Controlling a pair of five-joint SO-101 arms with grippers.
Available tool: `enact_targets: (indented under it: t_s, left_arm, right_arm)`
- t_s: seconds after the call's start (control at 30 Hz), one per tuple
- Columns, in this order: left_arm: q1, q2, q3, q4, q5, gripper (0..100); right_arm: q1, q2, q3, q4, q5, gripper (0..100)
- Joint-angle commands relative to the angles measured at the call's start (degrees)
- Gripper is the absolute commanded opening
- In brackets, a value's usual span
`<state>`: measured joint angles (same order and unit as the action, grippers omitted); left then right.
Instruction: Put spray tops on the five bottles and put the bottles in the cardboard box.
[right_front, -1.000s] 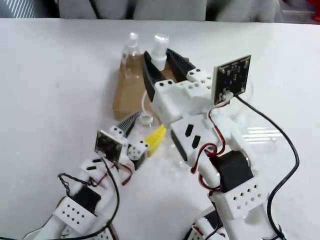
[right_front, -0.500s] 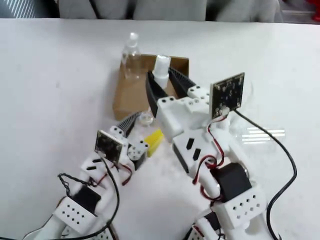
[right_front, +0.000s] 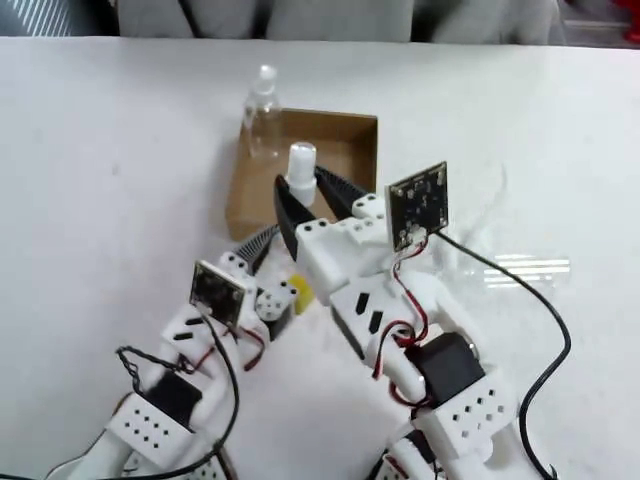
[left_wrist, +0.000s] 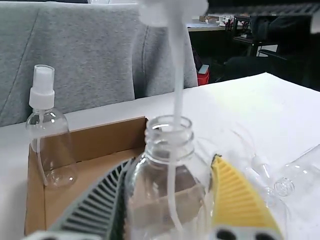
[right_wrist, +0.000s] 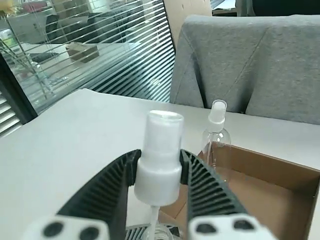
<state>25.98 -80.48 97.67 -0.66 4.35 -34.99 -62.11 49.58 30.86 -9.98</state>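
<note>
1. One white table (right_front: 110, 160) carries everything, with the two arms based at its near edge.
2. Next in size is the cardboard box (right_front: 352, 122), open-topped and lying just past the grippers, its floor mostly bare.
3. Over the near side of the box hangs the right gripper (right_front: 303, 182), clenched on a white spray top (right_front: 301, 162) that it holds upright.
4. Lower down, tucked under the right arm, is the left gripper (left_wrist: 172, 200). Its grey and yellow fingers are clamped round an uncapped clear bottle (left_wrist: 169, 132), which stands upright just in front of the box.
5. A capped bottle (right_front: 262, 112) stands in the far corner of the box, as far as I can make out.
6. Off to the side, another clear bottle (left_wrist: 296, 175) lies on the table without a top.
7. Smallest of all is the thin dip tube (left_wrist: 176, 80), which runs down through the open neck while the cap sits well above the rim — not seated.
8. By my reckoning one bottle is finished and boxed and a second is mid-capping. That one needs pressing home and boxing, and the rest are untouched.
</note>
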Motion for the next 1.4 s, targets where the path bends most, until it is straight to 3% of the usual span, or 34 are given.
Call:
enact_targets:
  t_s: [0.0, 0.4, 0.83, 1.03, 1.37]
  left_arm:
    - [0.6, -1.0, -0.3, -0.4, -0.4, 2]
    - [0.6, -1.0, -0.3, -0.4, -0.4, 2]
    - [0.7, -1.0, -0.3, -0.4, -0.4, 2]
    - [0.7, -1.0, -0.3, -0.4, -0.4, 2]
    - [0.5, -1.0, -0.3, -0.4, -0.4, 2]
  right_arm:
    - [-0.8, -1.1, 1.0, -1.2, -0.3, 1.6]
    - [-1.0, -1.5, 5.2, -1.2, -0.4, 1.6]
    - [-3.8, -14.0, 15.2, -1.2, 0.0, 2.1]
    - [-6.3, -12.2, 15.4, -0.7, 4.5, 2.3]
    - [-7.5, -12.4, 14.2, -0.7, 4.2, 28.7]
